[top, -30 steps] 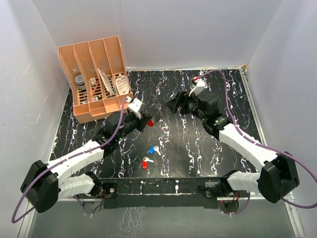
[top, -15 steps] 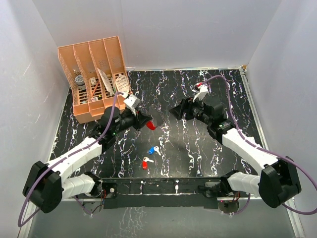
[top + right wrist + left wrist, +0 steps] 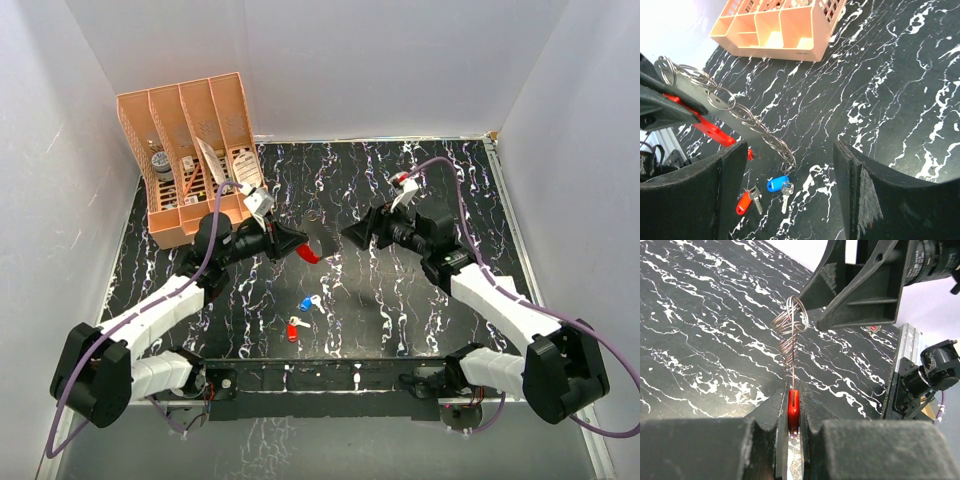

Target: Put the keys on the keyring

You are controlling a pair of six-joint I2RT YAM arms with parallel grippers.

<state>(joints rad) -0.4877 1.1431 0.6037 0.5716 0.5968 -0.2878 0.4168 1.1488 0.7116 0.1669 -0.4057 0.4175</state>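
Keyring (image 3: 308, 250): held above the desk (image 3: 420, 310), left of centre. The left hand (image 3: 292, 243) is clenched on its red strip, and a chain of wire rings (image 3: 791, 325) extends from the strip toward the right hand. The keys, a blue key (image 3: 306, 302) and a red key (image 3: 293, 331), lie side by side on the desk near the front edge, unattached. The right hand (image 3: 350, 232) hovers released, jaws wide, just right of the chain.

Step in hand: presenting the keyring. The next move probably calls for the right hand to close on the chain of rings.
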